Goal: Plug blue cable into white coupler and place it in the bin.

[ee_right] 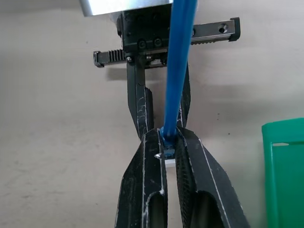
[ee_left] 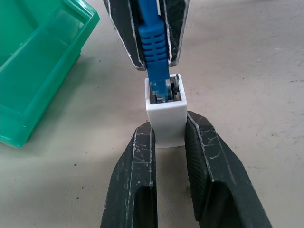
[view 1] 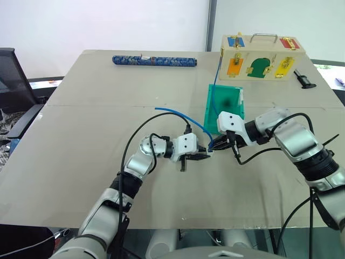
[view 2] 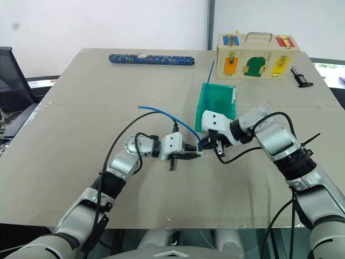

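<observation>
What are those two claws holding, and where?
Left gripper clamps the small white plastic coupler by its sides; right gripper pinches the thin blue cable at its plug boot.

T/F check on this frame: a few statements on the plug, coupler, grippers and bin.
1. The left gripper is shut on the white coupler. True.
2. The right gripper hangs open beside the blue cable. False: it is shut on the cable's plug.
3. The plug's tip is at the coupler's socket opening. True.
4. The coupler lies inside the bin. False: it is held outside the bin, over the table.
</observation>
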Available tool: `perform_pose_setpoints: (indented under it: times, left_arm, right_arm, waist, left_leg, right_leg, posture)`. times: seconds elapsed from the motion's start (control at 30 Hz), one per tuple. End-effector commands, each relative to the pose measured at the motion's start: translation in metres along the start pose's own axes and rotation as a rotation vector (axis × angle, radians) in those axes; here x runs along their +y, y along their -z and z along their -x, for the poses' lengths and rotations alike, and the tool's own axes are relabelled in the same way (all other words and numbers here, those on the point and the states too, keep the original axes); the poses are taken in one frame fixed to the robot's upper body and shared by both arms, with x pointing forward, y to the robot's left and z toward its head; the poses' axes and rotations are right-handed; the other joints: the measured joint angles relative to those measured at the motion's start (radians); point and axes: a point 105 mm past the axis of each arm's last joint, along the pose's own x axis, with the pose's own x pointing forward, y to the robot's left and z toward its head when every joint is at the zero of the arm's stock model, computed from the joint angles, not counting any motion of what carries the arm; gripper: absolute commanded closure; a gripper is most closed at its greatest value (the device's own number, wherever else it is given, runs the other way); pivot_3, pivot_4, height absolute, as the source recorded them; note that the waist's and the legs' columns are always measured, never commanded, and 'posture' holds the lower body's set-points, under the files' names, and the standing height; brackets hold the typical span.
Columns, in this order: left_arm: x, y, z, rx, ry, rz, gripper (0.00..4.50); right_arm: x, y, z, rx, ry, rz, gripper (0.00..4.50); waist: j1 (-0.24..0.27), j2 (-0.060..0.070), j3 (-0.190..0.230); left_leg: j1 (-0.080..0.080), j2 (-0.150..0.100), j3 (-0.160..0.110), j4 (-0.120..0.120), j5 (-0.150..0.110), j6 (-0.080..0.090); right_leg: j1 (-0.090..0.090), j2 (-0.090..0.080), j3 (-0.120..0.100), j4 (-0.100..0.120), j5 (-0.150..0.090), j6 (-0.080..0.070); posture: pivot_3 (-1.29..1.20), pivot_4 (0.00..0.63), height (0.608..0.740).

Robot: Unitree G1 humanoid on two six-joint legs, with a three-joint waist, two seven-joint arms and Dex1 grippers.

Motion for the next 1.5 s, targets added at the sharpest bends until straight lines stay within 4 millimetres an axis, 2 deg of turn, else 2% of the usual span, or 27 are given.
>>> perform_pose_setpoints:
  times: [0.03,0.1,0.13,0.2,0.23,0.27,0.3,0.33,0.37,0.43,0.53,0.63,0.73,0.87,1.0,1.03,1.1,1.13,1.17,1.23,1.3,1.37,1.47,1.5]
  left_arm:
    - [-0.003,-0.010,-0.005,-0.034,0.018,-0.014,4.25]
    - [-0.003,-0.012,-0.003,-0.048,0.011,0.007,4.25]
    - [-0.002,-0.014,-0.002,-0.053,0.008,0.016,4.25]
    - [-0.001,-0.019,0.001,-0.064,0.001,0.041,4.25]
    - [0.000,-0.022,0.002,-0.073,-0.005,0.054,4.25]
    - [0.001,-0.026,0.004,-0.085,-0.011,0.072,4.25]
    - [0.003,-0.031,0.007,-0.099,-0.022,0.093,4.25]
    - [0.005,-0.036,0.009,-0.113,-0.033,0.113,4.25]
    - [0.005,-0.040,0.012,-0.123,-0.042,0.138,4.25]
    - [0.014,-0.055,0.018,-0.167,-0.085,0.224,4.25]
    - [0.038,-0.088,0.025,-0.244,-0.159,0.433,4.25]
    - [0.062,-0.108,0.026,-0.233,-0.203,0.578,4.25]
    - [0.079,-0.124,0.023,-0.234,-0.237,0.657,4.25]
    - [0.110,-0.130,0.007,-0.162,-0.330,0.774,4.25]
    - [0.127,-0.127,-0.009,-0.130,-0.366,0.818,4.25]
    - [0.128,-0.127,-0.014,-0.127,-0.349,0.831,3.23]
    - [0.133,-0.126,-0.019,-0.124,-0.370,0.837,2.50]
    - [0.134,-0.127,-0.019,-0.125,-0.365,0.852,2.40]
    - [0.135,-0.128,-0.018,-0.128,-0.362,0.862,1.76]
    - [0.134,-0.129,-0.013,-0.134,-0.349,0.873,1.09]
    - [0.129,-0.130,-0.003,-0.136,-0.322,0.873,0.11]
    - [0.123,-0.131,0.011,-0.146,-0.314,0.852,0.04]
    - [0.113,-0.133,0.035,-0.174,-0.341,0.726,0.04]
    - [0.112,-0.135,0.044,-0.232,-0.383,0.658,0.04]
  right_arm:
    - [-0.009,0.001,-0.017,-0.128,0.099,-0.014,4.18]
    - [-0.026,-0.024,0.002,-0.280,0.237,0.018,3.46]
    - [-0.026,-0.033,0.015,-0.332,0.270,0.042,2.89]
    - [-0.028,-0.048,0.041,-0.431,0.368,0.079,2.07]
    - [-0.025,-0.053,0.055,-0.467,0.408,0.093,1.59]
    - [-0.018,-0.056,0.067,-0.493,0.434,0.104,0.88]
    - [-0.013,-0.059,0.081,-0.526,0.495,0.108,0.88]
    - [-0.008,-0.059,0.092,-0.549,0.544,0.101,0.30]
    - [-0.001,-0.058,0.100,-0.558,0.575,0.094,0.01]
    - [0.020,-0.046,0.111,-0.525,0.665,0.077,0.01]
    - [0.045,-0.022,0.121,-0.444,0.854,0.002,0.01]
    - [0.061,0.000,0.120,-0.382,0.991,-0.104,0.01]
    - [0.074,0.015,0.115,-0.331,1.067,-0.171,0.01]
    - [0.088,0.022,0.111,-0.337,1.164,-0.255,0.01]
    - [0.088,0.022,0.112,-0.342,1.202,-0.266,0.01]
    - [0.087,0.022,0.112,-0.345,1.206,-0.267,0.00]
    - [0.087,0.020,0.111,-0.347,1.210,-0.267,0.00]
    - [0.086,0.019,0.111,-0.347,1.211,-0.264,0.00]
    - [0.086,0.019,0.111,-0.347,1.212,-0.262,0.00]
    - [0.086,0.017,0.112,-0.355,1.217,-0.263,0.00]
    - [0.086,0.016,0.112,-0.359,1.216,-0.264,0.00]
    - [0.086,0.017,0.111,-0.361,1.211,-0.264,0.00]
    - [0.084,0.018,0.113,-0.372,1.207,-0.265,0.00]
    - [0.082,0.018,0.114,-0.380,1.207,-0.268,0.00]
  waist:
    - [-0.001,-0.003,-0.003]
    - [-0.004,-0.001,0.000]
    - [-0.004,0.003,0.002]
    - [0.000,0.003,0.004]
    - [0.003,0.004,0.004]
    - [0.003,0.004,0.004]
    - [0.004,0.003,0.003]
    - [0.008,0.003,0.003]
    - [0.007,0.003,0.003]
    - [0.010,0.003,0.003]
    - [0.019,0.003,0.004]
    - [0.020,0.003,0.004]
    - [0.009,0.002,0.004]
    - [-0.002,0.002,0.005]
    - [-0.005,0.000,0.005]
    - [-0.005,0.001,0.005]
    - [-0.003,0.000,0.005]
    - [0.000,0.000,0.006]
    - [0.000,0.000,0.006]
    - [0.000,0.000,0.006]
    - [-0.001,0.000,0.006]
    - [-0.005,0.000,0.006]
    - [-0.009,0.001,0.006]
    - [-0.009,0.001,0.006]
  left_leg:
    - [0.001,0.000,0.000,0.000,0.000,0.000]
    - [0.001,0.001,-0.001,0.000,0.000,0.000]
    - [0.000,0.001,-0.001,0.000,0.000,0.000]
    - [-0.004,-0.001,0.000,0.001,0.000,0.000]
    - [-0.006,-0.001,0.000,0.002,0.000,0.000]
    - [-0.008,-0.001,-0.002,0.002,0.000,0.000]
    - [-0.008,-0.001,-0.002,0.002,0.000,0.000]
    - [-0.008,-0.001,-0.003,0.001,0.000,0.000]
    - [-0.011,0.000,-0.006,0.001,0.000,0.000]
    - [-0.012,-0.001,-0.005,0.000,0.000,0.000]
    - [-0.015,-0.001,-0.006,0.001,0.000,0.000]
    - [-0.014,-0.002,-0.003,0.006,0.000,0.000]
    - [-0.006,-0.001,-0.002,0.008,0.000,0.000]
    - [-0.001,-0.001,-0.002,0.006,0.000,0.000]
    - [0.000,-0.001,-0.001,0.003,0.000,0.000]
    - [0.000,-0.001,0.000,0.002,0.000,0.000]
    - [-0.001,-0.001,0.002,0.000,0.000,0.000]
    - [-0.001,-0.001,0.002,0.000,0.000,0.000]
    - [-0.003,-0.001,0.002,0.000,0.000,-0.001]
    - [-0.005,-0.001,0.002,0.000,0.000,-0.001]
    - [-0.006,-0.001,0.002,0.000,0.000,-0.001]
    - [-0.006,-0.001,0.001,0.000,0.000,-0.001]
    - [-0.004,0.000,0.001,-0.002,0.000,-0.001]
    - [-0.003,0.000,0.002,-0.002,0.000,-0.001]
  right_leg:
    - [0.001,0.000,0.000,0.000,0.000,0.000]
    - [0.001,0.002,0.000,0.000,0.000,0.000]
    - [0.000,0.001,0.000,0.001,0.000,0.000]
    - [-0.005,0.000,0.002,0.004,0.000,0.000]
    - [-0.007,-0.001,0.002,0.006,0.000,0.000]
    - [-0.009,-0.001,0.000,0.006,0.000,0.000]
    - [-0.009,-0.001,0.000,0.006,0.000,0.000]
    - [-0.009,-0.001,0.000,0.005,0.000,0.000]
    - [-0.009,-0.001,-0.004,0.003,0.000,0.000]
    - [-0.010,-0.002,-0.003,0.003,0.000,0.000]
    - [-0.010,-0.002,-0.005,0.002,0.000,0.000]
    - [-0.010,-0.002,-0.005,0.006,-0.001,0.002]
    - [-0.003,0.000,-0.004,0.006,-0.004,0.006]
    - [0.002,0.001,-0.004,0.005,-0.005,0.007]
    - [0.001,0.000,0.000,0.004,-0.005,0.007]
    - [0.001,0.001,0.000,0.004,-0.005,0.007]
    - [-0.001,0.001,0.000,0.003,-0.005,0.007]
    - [-0.001,0.001,0.000,0.003,-0.005,0.007]
    - [-0.003,0.001,0.000,0.003,-0.004,0.006]
    - [-0.004,0.000,0.000,0.003,-0.004,0.006]
    - [-0.006,0.000,0.001,0.003,-0.004,0.005]
    - [-0.006,0.000,0.002,0.003,-0.004,0.005]
    - [-0.006,0.000,0.005,0.003,-0.004,0.005]
    - [-0.006,0.001,0.005,0.004,-0.003,0.005]
  posture:
    - [0.00,0.150,0.738]
    - [0.00,0.150,0.738]
    - [0.00,0.150,0.738]
    - [0.00,0.150,0.738]
    - [0.00,0.150,0.738]
    - [0.00,0.150,0.738]
    - [0.00,0.150,0.738]
    - [0.00,0.150,0.738]
    - [0.00,0.150,0.738]
    - [0.00,0.150,0.738]
    - [0.00,0.150,0.738]
    - [0.00,0.150,0.738]
    - [0.00,0.150,0.738]
    - [0.00,0.150,0.738]
    - [0.00,0.150,0.738]
    - [0.00,0.150,0.738]
    - [0.00,0.150,0.738]
    - [0.00,0.150,0.738]
    - [0.00,0.150,0.738]
    - [0.00,0.150,0.738]
    - [0.00,0.150,0.738]
    - [0.00,0.150,0.738]
    - [0.00,0.150,0.738]
    - [0.00,0.150,0.738]
